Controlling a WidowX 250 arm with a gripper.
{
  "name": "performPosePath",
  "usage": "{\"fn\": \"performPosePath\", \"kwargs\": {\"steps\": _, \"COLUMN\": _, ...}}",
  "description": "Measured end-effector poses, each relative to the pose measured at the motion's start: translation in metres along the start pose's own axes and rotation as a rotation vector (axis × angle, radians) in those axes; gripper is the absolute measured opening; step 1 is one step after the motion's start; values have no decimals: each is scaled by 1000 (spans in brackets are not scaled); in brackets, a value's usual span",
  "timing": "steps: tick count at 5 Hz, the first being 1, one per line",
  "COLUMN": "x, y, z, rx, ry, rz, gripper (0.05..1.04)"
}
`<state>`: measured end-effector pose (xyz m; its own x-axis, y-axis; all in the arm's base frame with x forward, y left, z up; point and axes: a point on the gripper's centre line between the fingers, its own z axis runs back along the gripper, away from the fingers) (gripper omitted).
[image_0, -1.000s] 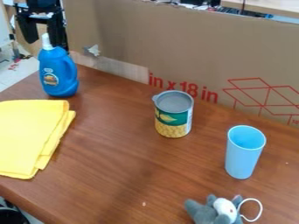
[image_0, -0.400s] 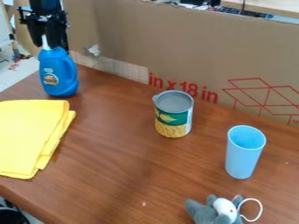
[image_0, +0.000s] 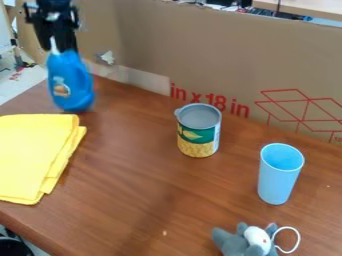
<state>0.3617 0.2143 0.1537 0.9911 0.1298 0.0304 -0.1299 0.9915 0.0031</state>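
Camera view: the claw (image_0: 61, 49) seems, though blurred, to grasp the blue bottle (image_0: 70, 82) directly below it by its top; rightward of the claw stand a can (image_0: 198, 135) and a light-blue cup (image_0: 276, 181), the can's contents unclear.

a cardboard panel (image_0: 200, 55) with red print stands along the brown wooden table (image_0: 133, 175).

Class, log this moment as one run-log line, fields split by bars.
gripper at top of blue bottle | yellow cloth nearby | can, light-blue cup, gray plush toy on table
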Motion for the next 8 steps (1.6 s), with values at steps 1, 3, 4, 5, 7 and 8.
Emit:
{"fn": "performPosePath", "kwargs": {"steps": 1, "x": -18, "y": -43, "z": 47, "rx": 31, "ry": -111, "rz": -136, "gripper": 456}}
{"fn": "performPosePath", "kwargs": {"steps": 3, "x": -90, "y": -111, "z": 44, "rx": -8, "ry": -28, "rz": -314, "gripper": 456}}
{"fn": "performPosePath", "kwargs": {"steps": 4, "x": -110, "y": -145, "z": 29, "rx": -33, "ry": 28, "rz": -417, "gripper": 456}}
{"fn": "performPosePath", "kwargs": {"steps": 5, "x": -122, "y": -192, "z": 14, "rx": -38, "ry": 85, "rz": -560, "gripper": 456}}
{"fn": "performPosePath", "kwargs": {"steps": 7, "x": -141, "y": -220, "z": -12, "rx": 9, "ry": 140, "rz": -665, "gripper": 456}}
{"fn": "performPosePath", "kwargs": {"steps": 8, "x": -145, "y": -217, "z": -20, "rx": 24, "ry": 149, "rz": -655, "gripper": 456}}
